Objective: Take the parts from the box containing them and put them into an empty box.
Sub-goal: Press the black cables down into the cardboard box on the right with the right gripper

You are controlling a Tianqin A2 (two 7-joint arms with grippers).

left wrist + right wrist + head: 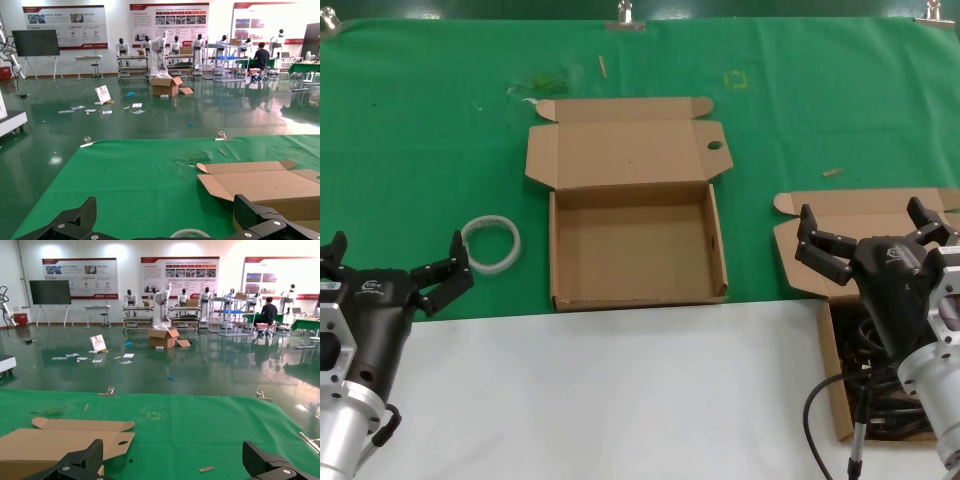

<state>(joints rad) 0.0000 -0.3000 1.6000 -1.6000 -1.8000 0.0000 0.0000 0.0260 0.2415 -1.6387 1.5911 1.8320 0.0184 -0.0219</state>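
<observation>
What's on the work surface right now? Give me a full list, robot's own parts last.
empty box: 1, brown cardboard, centre of the green cloth, lid open with an oval hole near one corner.
box containing parts: 1, brown cardboard, near right, lid open, partly hidden by the right arm.
parts: black cords coiled in the right box; count cannot be told.
tape ring: 1, translucent white, left of the empty box.
green cloth: 1, covers the far part of the table.
white surface: 1, near part of the table.
metal clips: 3, silver, along the cloth's far edge.
left gripper: 1, black, near left beside the tape ring, fingers open.
right gripper: 1, black, above the right box, fingers open.
</observation>
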